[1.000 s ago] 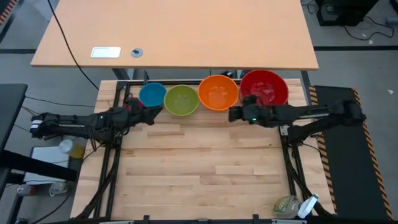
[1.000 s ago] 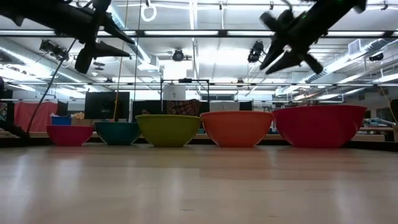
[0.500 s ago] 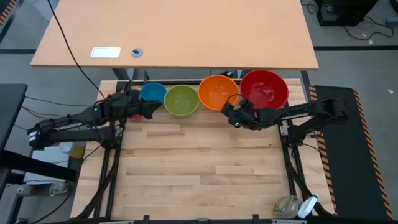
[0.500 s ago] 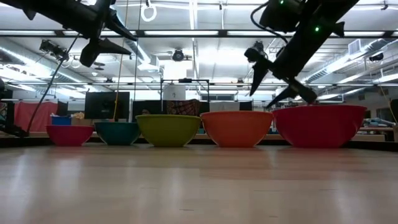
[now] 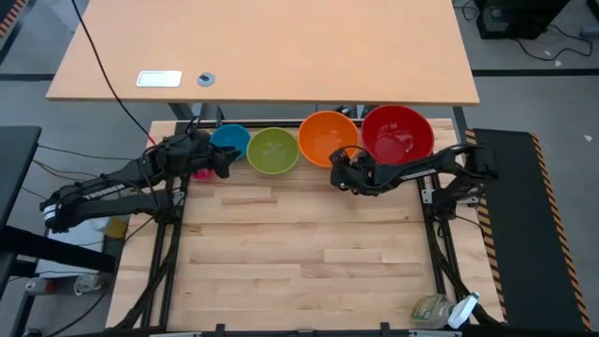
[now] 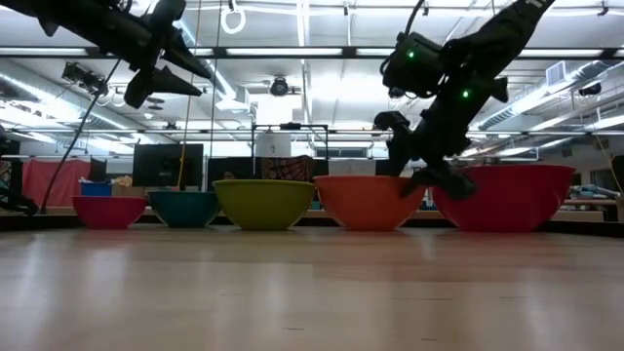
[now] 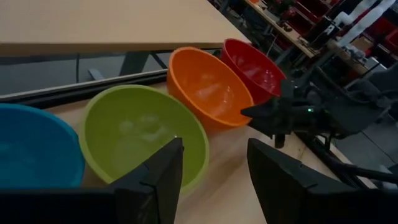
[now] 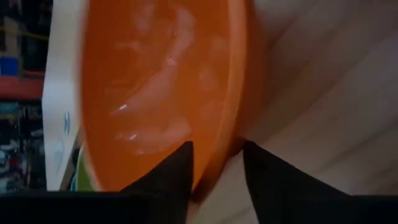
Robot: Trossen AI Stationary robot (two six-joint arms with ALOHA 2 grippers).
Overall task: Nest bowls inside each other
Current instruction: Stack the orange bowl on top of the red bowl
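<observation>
Five bowls stand in a row along the table's far edge on their bases: pink (image 6: 107, 211), blue (image 5: 229, 140), lime green (image 5: 272, 150), orange (image 5: 328, 139) and red (image 5: 397, 134). In the high view my left arm hides most of the pink bowl. My right gripper (image 5: 337, 169) is low at the orange bowl's near right side, open, with one finger inside the bowl and one outside. My left gripper (image 5: 225, 161) is open with nothing between its fingers. It hangs high above the table (image 6: 180, 80), near the blue and green bowls. My right gripper (image 8: 217, 163) stands astride the orange bowl's rim (image 8: 235, 144) at its near right side, coming slanting down from the table's right. One finger (image 8: 180, 169) is inside the bowl, the other outside. Whether either touches the wall I cannot tell. The bowl sits on the table.
A tan desk (image 5: 262, 47) lies beyond the far edge. A spray bottle (image 5: 440, 309) lies off the near right corner and a bottle (image 5: 108, 223) stands off the left side. The wooden table top (image 5: 299, 243) in front of the bowls is bare.
My right gripper has come down and gone toward the table's left, rolling as it went, from above the red bowl's near side to the orange bowl's rim. My left gripper has swung toward the far edge, over the pink and blue bowls. The bowls have not moved.
</observation>
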